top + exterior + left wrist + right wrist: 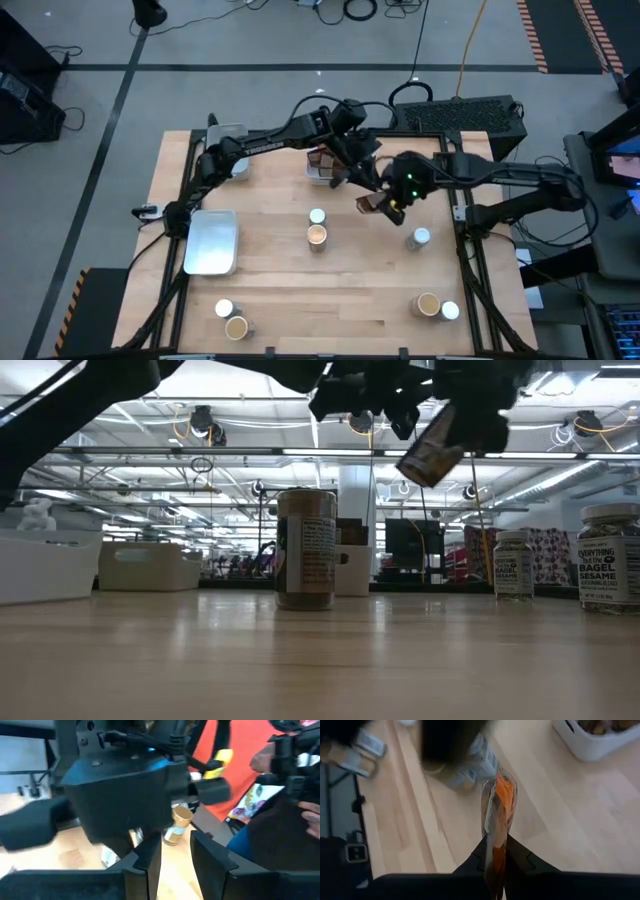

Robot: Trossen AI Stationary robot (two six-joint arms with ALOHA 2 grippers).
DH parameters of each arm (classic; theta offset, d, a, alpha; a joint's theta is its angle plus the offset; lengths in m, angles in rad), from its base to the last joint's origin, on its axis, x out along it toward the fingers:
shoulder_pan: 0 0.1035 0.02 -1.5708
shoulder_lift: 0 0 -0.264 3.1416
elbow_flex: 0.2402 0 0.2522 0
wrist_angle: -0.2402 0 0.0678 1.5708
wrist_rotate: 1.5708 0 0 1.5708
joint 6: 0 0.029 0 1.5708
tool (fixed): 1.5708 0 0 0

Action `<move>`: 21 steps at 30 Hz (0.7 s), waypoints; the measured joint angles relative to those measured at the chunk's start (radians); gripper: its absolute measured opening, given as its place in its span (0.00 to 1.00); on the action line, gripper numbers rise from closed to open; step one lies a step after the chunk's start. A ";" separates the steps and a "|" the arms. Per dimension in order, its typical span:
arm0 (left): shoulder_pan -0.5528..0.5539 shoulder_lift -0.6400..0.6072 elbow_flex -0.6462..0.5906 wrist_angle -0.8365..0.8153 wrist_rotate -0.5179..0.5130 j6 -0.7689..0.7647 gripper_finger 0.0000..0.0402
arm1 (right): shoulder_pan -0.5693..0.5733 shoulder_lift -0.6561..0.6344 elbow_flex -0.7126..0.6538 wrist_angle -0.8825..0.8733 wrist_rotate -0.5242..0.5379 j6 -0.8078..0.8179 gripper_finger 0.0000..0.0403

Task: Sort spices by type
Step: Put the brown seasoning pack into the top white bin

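Above the far middle of the counter the two arms crowd each other: the right pincer is clamped edge-on on a thin packet, orange and pale on the side I can see, and carries it well clear of the wood, tilted in the low view, while the left pincer hangs just beside it with its fingers set narrow and nothing between them that I can make out. A white bin with brown packets in it sits at the far edge, mostly hidden under the left arm, and that looks the likely home for this packet. Down on the boards, a white-topped jar and a tan-topped jar stand touching at the centre, another white-topped jar stands to their right, and mixed pairs wait at both near corners; a pale tray lies on the left side. My worry is the crowding: the left arm lies across the way to the bin, so a careless swing could knock wrists together or jar the packet loose, and since it is pinched only along a thin edge it could slip or twist out, landing among the jars instead of with its own kind
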 joint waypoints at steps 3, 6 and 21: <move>0.000 0.000 0.000 -0.026 -0.043 0.014 0.27 | -0.025 0.017 0.000 0.023 -0.024 -0.014 0.00; 0.000 0.000 0.000 -0.068 -0.068 0.047 0.27 | -0.035 0.021 0.000 0.033 -0.027 -0.033 0.00; 0.003 0.000 0.000 -0.139 -0.153 0.104 0.27 | -0.036 0.020 -0.002 0.075 -0.024 -0.069 0.00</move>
